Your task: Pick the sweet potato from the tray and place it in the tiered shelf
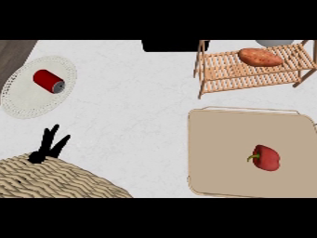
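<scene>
Item one, your robot's black left hand (49, 145): you see it low at the left of the head view, fingers (51, 135) straight and pointing up, spread a little apart, holding nothing. Its palm and wrist are hidden from you, so only the fingers and a dark base show. Item two, your right hand and both grey forearms: not visible to you.

Left hand (49, 145): only dark fingers show, rising past the far edge of a woven basket (44, 179), which hides the palm and forearm and is itself cut off at the near edge. Far side: a dark object (175, 45) and a grey bowl-like thing (279, 42) are both cropped, unidentifiable.
</scene>
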Robot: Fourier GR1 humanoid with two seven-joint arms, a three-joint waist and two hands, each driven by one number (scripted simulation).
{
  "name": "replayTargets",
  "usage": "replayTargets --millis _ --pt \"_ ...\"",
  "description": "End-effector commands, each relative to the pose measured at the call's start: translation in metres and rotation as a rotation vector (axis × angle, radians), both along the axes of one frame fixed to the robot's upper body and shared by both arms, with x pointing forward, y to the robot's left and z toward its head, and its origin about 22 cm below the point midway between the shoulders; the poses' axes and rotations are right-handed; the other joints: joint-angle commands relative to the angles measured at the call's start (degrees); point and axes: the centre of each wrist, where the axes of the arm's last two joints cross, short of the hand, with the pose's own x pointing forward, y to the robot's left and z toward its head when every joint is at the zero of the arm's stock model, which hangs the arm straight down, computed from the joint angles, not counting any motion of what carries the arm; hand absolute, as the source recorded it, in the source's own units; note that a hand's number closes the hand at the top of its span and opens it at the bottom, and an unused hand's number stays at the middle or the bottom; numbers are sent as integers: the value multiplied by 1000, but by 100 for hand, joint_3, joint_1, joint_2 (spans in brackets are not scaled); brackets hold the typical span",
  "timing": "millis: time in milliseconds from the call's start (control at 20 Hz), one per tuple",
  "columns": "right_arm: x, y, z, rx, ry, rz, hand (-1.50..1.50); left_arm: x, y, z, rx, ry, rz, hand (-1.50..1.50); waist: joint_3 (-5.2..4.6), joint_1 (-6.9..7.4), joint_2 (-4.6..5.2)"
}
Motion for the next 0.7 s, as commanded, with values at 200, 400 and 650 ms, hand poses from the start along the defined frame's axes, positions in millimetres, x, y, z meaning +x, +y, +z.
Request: replayTargets --millis 200,400,650 --pt "-38 -79 4 167 -41 -197 -150 25 -15 9 -83 53 47 0 -219 -83 138" --pt "-61 -110 9 177 -4 -163 -150 23 -20 -1 -82 70 53 0 -225 -104 139" --pt "-94 -156 -8 179 -5 -113 -150 14 -7 3 -80 61 59 0 -211 -72 134"
